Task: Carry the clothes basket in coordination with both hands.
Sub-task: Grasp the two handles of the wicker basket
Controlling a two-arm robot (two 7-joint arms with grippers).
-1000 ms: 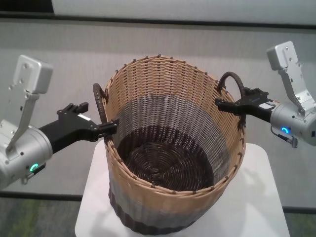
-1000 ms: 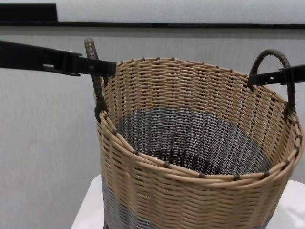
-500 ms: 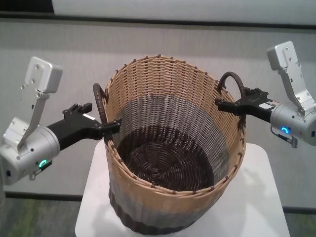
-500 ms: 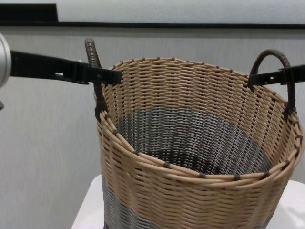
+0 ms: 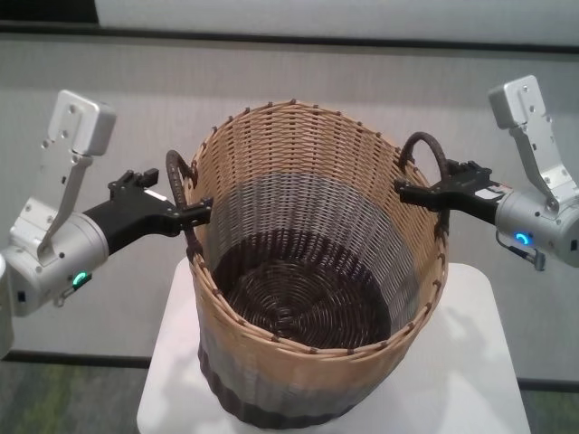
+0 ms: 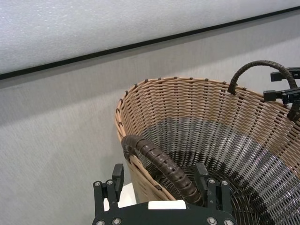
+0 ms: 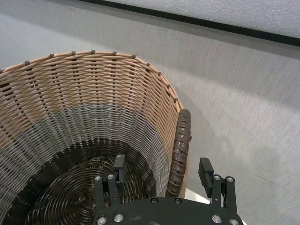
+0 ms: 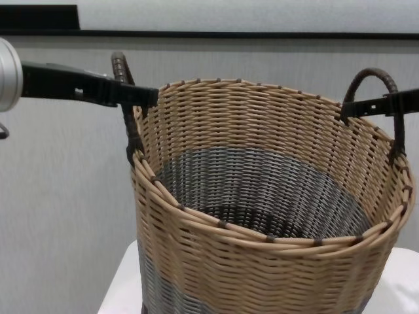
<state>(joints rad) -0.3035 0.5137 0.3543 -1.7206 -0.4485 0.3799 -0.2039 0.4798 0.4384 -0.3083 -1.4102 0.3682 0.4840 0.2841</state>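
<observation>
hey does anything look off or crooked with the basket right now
Nothing looks damaged or spilled. The clothes basket leans slightly on the white table, with the open left gripper and right gripper each straddling a loop handle.

Slim black left gripper point(image 5: 201, 210) at frame centre-left and slim black right gripper point(image 5: 404, 190) at centre-right both extend inward, jaws spread.

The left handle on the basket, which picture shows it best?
The left wrist view. There the left handle fills the foreground, arching between the open left gripper fingers. Head view shows it small and edge-on beside the basket rim. Chest view shows it thin, partly behind the gripper. Right wrist view misses it.
</observation>
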